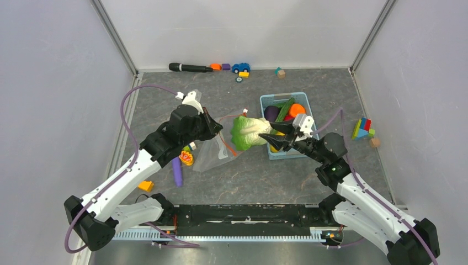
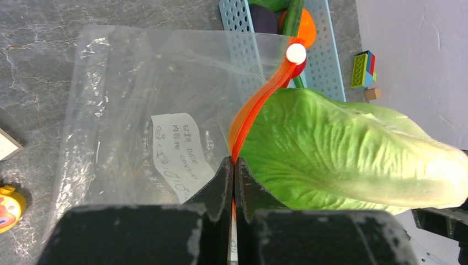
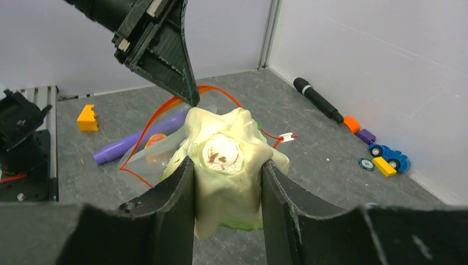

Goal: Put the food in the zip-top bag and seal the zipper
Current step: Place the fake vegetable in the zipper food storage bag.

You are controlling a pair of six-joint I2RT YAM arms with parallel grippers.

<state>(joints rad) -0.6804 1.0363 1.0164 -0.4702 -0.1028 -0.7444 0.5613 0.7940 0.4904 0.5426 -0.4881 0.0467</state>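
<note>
Holding the zipper (image 2: 259, 96), the left gripper (image 2: 232, 167) is pinched fully together on the orange-red strip, which is lifted off the table so that the mouth of the zip-top bag (image 2: 138, 99) is drawn into an arch and an opening is offered; the rest of the bag appears to be left trailing down to the table, white label showing. The right gripper (image 3: 227, 165) is clamped on the pale stalk end of the cabbage (image 2: 342, 149), the leafy end being turned towards the mouth so that it can be fed in leaves first; the cabbage is carried in the air just beside the raised zipper and is judged not yet inside. Eggplant (image 1: 270, 113), cucumber (image 1: 285, 109) and an orange piece (image 1: 297, 109) are listed as waiting in the blue basket (image 1: 282, 95), near the right arm; the zipper is unsealed; loading is judged barely begun.
</note>
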